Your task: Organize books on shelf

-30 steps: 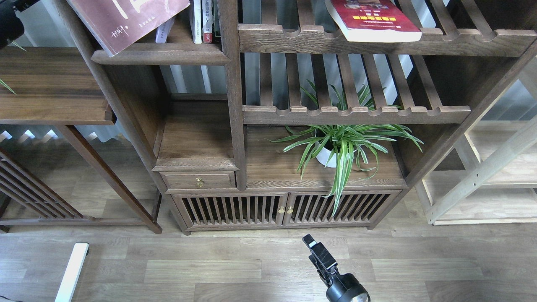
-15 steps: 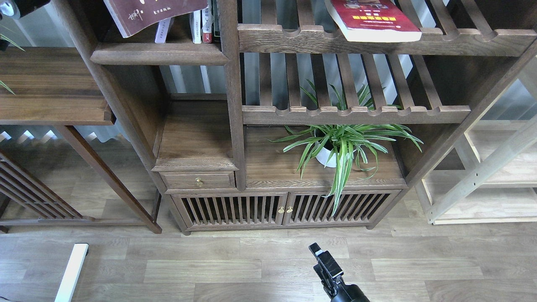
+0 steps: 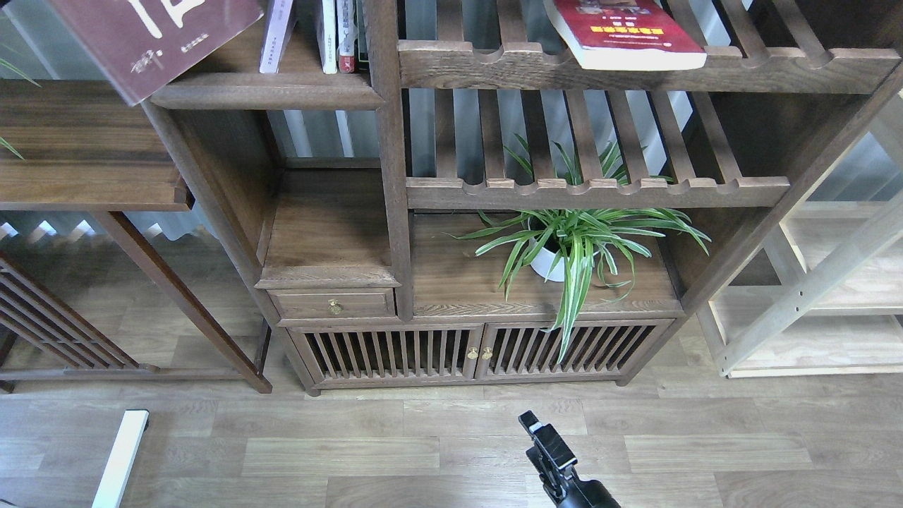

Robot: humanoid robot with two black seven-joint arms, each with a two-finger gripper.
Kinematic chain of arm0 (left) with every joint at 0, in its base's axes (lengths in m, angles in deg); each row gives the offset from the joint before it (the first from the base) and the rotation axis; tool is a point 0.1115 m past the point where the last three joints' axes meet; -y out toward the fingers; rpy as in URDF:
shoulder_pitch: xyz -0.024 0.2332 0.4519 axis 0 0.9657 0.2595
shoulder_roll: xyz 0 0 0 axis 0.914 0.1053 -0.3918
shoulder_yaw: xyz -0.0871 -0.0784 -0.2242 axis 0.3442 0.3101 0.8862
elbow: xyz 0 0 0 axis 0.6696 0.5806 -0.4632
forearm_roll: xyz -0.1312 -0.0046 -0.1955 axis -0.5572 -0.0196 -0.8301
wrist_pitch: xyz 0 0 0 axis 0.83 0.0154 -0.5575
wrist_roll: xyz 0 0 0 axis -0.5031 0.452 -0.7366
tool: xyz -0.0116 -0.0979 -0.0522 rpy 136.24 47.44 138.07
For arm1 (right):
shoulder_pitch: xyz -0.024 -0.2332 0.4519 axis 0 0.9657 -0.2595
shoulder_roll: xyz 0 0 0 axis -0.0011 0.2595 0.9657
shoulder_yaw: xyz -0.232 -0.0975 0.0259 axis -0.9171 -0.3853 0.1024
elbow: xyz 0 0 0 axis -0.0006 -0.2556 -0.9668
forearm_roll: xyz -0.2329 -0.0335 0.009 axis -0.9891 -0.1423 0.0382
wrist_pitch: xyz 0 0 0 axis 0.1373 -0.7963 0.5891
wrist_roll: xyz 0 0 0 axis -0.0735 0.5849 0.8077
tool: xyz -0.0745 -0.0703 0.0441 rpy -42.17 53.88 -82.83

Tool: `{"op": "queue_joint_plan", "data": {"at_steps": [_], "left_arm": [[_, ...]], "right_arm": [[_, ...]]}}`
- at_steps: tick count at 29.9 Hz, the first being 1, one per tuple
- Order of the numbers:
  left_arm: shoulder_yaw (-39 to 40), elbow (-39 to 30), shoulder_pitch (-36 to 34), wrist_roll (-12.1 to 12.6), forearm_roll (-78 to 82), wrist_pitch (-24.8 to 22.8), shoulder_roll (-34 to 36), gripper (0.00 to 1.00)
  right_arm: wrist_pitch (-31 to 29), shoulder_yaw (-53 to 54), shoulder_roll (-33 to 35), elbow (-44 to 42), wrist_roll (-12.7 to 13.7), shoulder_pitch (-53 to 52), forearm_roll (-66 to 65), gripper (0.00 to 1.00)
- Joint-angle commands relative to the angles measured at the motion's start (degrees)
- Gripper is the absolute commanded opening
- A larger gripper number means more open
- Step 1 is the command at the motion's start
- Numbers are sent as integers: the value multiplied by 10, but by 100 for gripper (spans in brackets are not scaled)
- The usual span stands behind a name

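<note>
1. Maroon book at the top left corner, tilted, front cover facing the camera, big white characters on it; lower corner hanging out past the left post of the bookcase, in front of the shelf and not lying flat on it.
2. Long axis of that book running from upper left to lower right, at an angle to the shelf's front edge.
3. Left hand not in view; probably holding the maroon book from above the picture's edge, but not possible to confirm.
4. Right hand low at the bottom centre, above the floor, well apart from every book; seen end-on and dark, so cannot tell if open or closed.
5. Books lying up and far from the right hand; left side clearly nearer to the maroon book and the shelf.
6. Pale lavender book standing on the shelf, leaning a little, just beside thin volumes with white and red spines.
7. Red book lying flat on the upper slatted rack, one corner over the scalloped rail.
8. Shelf: solid dark wood, visible grain, thick rounded front edge. Covers smooth paper, page block of red book pale.
9. Potted plant lower down, not in the way.
</note>
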Motion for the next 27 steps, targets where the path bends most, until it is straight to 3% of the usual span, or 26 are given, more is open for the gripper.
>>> {"op": "queue_joint_plan", "data": {"at_steps": [1, 11, 21, 27], "left_arm": [[0, 6, 9, -6, -2, -6, -5, 0], [-8, 16, 6, -36, 30, 5, -45, 0], [-19, 36, -23, -45, 33, 31, -62, 0], [-50, 44, -57, -64, 37, 68, -68, 0]], "right_arm": [[0, -1, -2, 3, -1, 3, -8, 98], [0, -9, 2, 19, -1, 27, -9, 99], [0, -9, 13, 41, -1, 50, -9, 99], [0, -3, 26, 44, -1, 69, -9, 99]]}}
